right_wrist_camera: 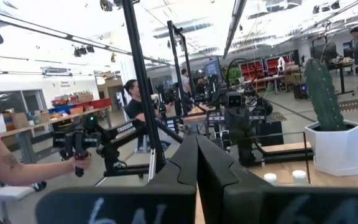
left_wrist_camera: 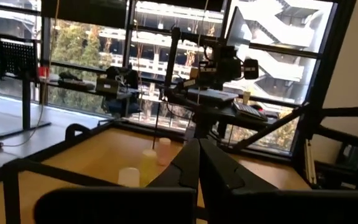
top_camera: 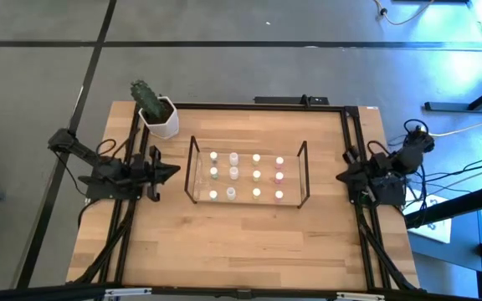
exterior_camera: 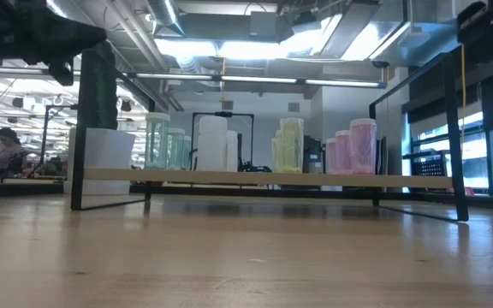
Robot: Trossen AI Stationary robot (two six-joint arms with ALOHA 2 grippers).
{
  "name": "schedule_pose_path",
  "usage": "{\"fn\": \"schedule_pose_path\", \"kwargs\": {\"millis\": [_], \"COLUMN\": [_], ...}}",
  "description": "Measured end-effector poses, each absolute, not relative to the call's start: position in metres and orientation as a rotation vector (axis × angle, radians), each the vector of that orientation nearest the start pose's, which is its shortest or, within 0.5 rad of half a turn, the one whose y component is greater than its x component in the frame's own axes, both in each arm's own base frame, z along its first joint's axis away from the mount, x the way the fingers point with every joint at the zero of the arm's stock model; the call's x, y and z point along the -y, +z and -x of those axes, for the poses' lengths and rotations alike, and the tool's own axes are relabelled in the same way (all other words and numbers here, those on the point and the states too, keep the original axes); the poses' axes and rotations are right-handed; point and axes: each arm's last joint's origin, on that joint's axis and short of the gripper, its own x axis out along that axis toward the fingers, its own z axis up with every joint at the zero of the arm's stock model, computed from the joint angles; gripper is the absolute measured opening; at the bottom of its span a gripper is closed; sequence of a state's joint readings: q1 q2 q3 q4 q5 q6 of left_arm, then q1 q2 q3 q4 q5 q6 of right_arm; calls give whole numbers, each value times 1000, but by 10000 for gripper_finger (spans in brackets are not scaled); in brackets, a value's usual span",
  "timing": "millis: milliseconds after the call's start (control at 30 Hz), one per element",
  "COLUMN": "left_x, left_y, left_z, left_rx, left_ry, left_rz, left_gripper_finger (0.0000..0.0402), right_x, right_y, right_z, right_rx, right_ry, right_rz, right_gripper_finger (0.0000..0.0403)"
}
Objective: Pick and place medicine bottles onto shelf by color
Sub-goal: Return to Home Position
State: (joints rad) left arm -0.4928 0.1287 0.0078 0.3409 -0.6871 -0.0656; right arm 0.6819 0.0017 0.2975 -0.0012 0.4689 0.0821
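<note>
the bottles [top_camera: 233, 174] stand on the shelf [top_camera: 192, 171] in four columns of three (pink ones at the end nearest the right gripper [top_camera: 340, 176]). the left gripper [top_camera: 174, 170] waits just off the shelf's other end. both have fingers pressed together, holding nothing.

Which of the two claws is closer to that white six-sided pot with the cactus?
The left. The left gripper sits close by the white hexagonal cactus pot; the right gripper waits across the clear wire-framed shelf.
</note>
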Motion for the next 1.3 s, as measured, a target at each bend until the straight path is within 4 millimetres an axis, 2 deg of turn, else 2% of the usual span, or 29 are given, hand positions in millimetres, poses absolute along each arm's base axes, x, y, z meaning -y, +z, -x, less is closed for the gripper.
{"fn": "schedule_pose_path", "kwargs": {"millis": [400, 533, 733, 933, 1300], "left_x": [30, 30, 28, 28, 28], "left_y": [187, 182, 173, 172, 172], "left_z": [-94, -95, -95, -95, -95], "left_rx": [181, 130, 46, 36, 36], "left_ry": [195, 204, 277, 276, 276], "left_rz": [112, 78, 1, -6, -5], "left_gripper_finger": [0, 0, 0, 0, 0], "right_x": [-44, -47, -47, -48, -48], "right_y": [206, 191, 189, 182, 183], "right_z": [-75, -79, -79, -80, -80], "right_rx": [231, 234, 209, 154, 154], "right_ry": [221, 218, 210, 206, 206], "right_rz": [-232, -204, -162, -120, -119], "right_gripper_finger": [0, 0, 9, 27, 29]}}
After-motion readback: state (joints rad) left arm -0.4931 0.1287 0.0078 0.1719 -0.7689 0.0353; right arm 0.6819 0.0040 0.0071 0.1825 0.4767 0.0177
